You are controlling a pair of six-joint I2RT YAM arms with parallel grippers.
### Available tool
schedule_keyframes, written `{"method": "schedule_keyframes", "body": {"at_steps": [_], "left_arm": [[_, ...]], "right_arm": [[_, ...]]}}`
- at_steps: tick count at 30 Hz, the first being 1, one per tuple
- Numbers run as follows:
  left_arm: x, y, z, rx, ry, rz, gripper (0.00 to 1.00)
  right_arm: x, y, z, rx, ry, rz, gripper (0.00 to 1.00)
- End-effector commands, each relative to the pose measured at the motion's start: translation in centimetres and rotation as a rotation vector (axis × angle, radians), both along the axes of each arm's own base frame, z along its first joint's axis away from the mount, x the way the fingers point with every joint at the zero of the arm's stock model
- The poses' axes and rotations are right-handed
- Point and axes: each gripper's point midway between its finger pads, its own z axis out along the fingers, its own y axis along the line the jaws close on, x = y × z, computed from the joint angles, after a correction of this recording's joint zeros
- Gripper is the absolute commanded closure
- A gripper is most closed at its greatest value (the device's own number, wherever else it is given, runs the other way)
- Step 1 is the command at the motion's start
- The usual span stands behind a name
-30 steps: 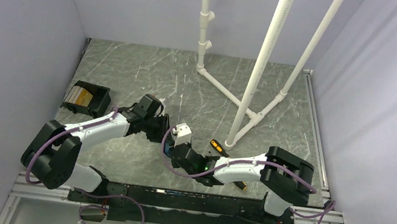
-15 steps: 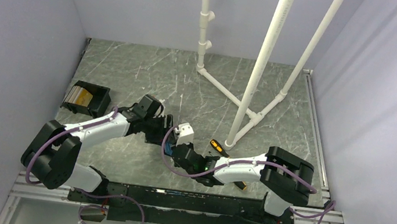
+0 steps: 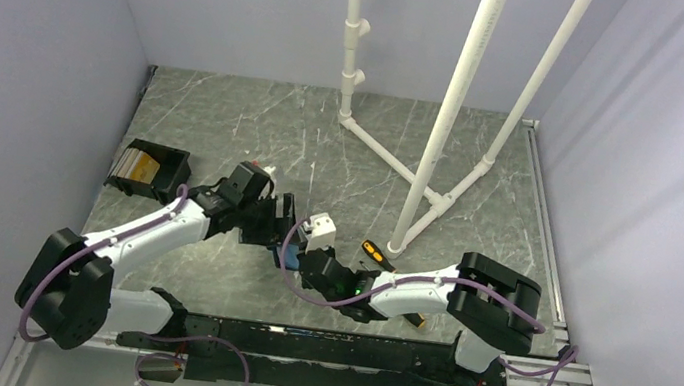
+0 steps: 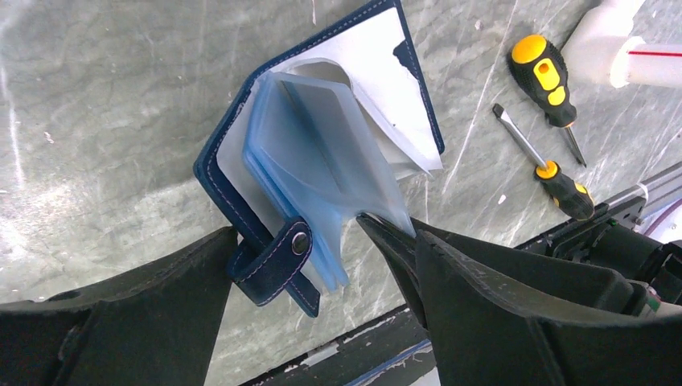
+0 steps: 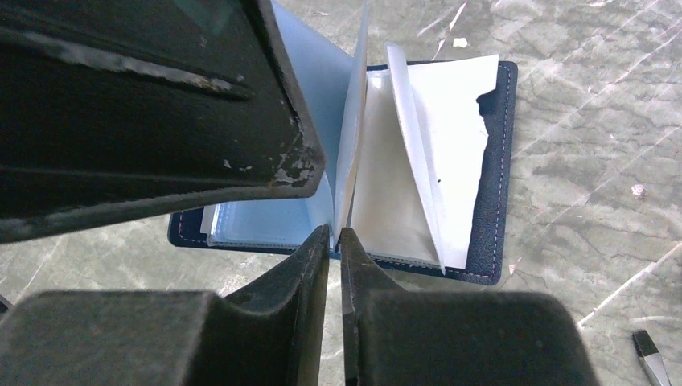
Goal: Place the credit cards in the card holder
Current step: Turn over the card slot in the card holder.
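The navy card holder (image 4: 241, 205) lies open on the marble table, its light blue plastic sleeves (image 4: 314, 153) fanned up and its clasp tab (image 4: 277, 261) near me. My left gripper (image 4: 297, 229) stands open, one finger on each side of the holder's near end; the right finger touches a sleeve corner. My right gripper (image 5: 335, 233) is shut on the edge of one upright sleeve (image 5: 352, 121) of the card holder (image 5: 495, 161). In the top view both grippers meet over the holder (image 3: 288, 256). Orange-yellow credit cards (image 3: 136, 166) sit in the black box at the far left.
Two yellow-and-black-handled screwdrivers (image 4: 545, 74) (image 4: 563, 183) lie right of the holder. A white PVC pipe frame (image 3: 445, 117) stands behind them. The black open-topped box (image 3: 151, 171) is by the left wall. The black rail (image 3: 316, 346) runs along the near edge.
My left gripper has opened wide and let go of the holder, its arm shifting slightly. My right gripper has closed onto a sleeve.
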Motion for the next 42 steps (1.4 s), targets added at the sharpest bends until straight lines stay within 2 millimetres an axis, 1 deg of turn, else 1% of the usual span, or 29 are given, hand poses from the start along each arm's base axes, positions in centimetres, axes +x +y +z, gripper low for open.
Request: {"method": "schedule_keyframes", "body": {"at_steps": [1,3,4,6,10,15,17,19,21,23,25,27,29,31,33,35,38,40,42], "left_arm": [[0.6,0.4,0.9,0.007,-0.045,0.035,0.13],[0.8,0.6,0.7,0.012,-0.044,0.048,0.12],[0.9,0.6,0.7,0.013,-0.042,0.056,0.07],[1.3,0.8,0.5,0.024,-0.034,0.078,0.03],[1.9,1.4,-0.5,0.069,-0.006,0.131,0.07],[2.6,1.6,-0.6,0.079,-0.017,0.166,0.13],[2.7,1.5,-0.8,0.083,-0.014,0.157,0.12],[2.8,1.3,-1.3,0.087,0.002,0.146,0.08],[2.9,1.1,-2.1,0.097,0.013,0.134,0.07],[2.9,1.2,-3.0,0.119,0.028,0.126,0.11],[2.9,1.4,-3.6,0.138,0.033,0.119,0.22],[2.7,1.7,-3.9,0.148,0.032,0.118,0.32],[2.5,1.8,-4.0,0.148,0.029,0.108,0.36],[2.4,1.7,-3.9,0.143,0.029,0.097,0.34],[2.2,1.6,-4.0,0.139,0.031,0.083,0.34],[2.2,1.5,-4.2,0.136,0.034,0.073,0.32],[2.3,1.1,-4.2,0.128,0.038,0.056,0.28],[2.6,0.8,-3.9,0.121,0.029,0.048,0.24],[2.8,0.6,-3.5,0.115,0.022,0.042,0.21]], "right_arm": [[0.3,0.5,1.3,0.065,-0.007,-0.009,0.88],[0.3,0.4,1.2,0.064,-0.006,-0.011,0.88],[0.3,0.4,1.2,0.064,-0.005,-0.01,0.88],[0.3,0.4,1.2,0.066,-0.004,-0.009,0.88],[0.3,0.4,1.2,0.066,-0.003,-0.009,0.89],[0.3,0.3,1.2,0.069,0.0,-0.011,0.89],[0.3,0.3,1.2,0.072,0.001,-0.009,0.89],[0.3,0.3,1.2,0.074,0.002,-0.009,0.89],[0.3,0.3,1.1,0.075,0.005,-0.008,0.89],[0.3,0.2,1.1,0.073,0.011,-0.009,0.88],[0.2,-0.1,1.1,0.072,0.014,-0.012,0.84],[0.1,-0.6,1.4,0.069,0.019,-0.015,0.75],[0.1,-1.2,1.9,0.064,0.021,-0.011,0.67],[0.2,-2.1,2.5,0.055,0.018,-0.018,0.62],[0.8,-2.9,3.4,0.061,0.017,-0.013,0.58],[1.6,-3.4,3.9,0.069,0.038,-0.009,0.57],[2.2,-3.0,4.3,0.077,0.048,0.046,0.57],[2.0,-2.0,4.4,0.065,0.044,0.112,0.56],[2.1,-1.5,4.4,0.059,0.05,0.121,0.53]]}}
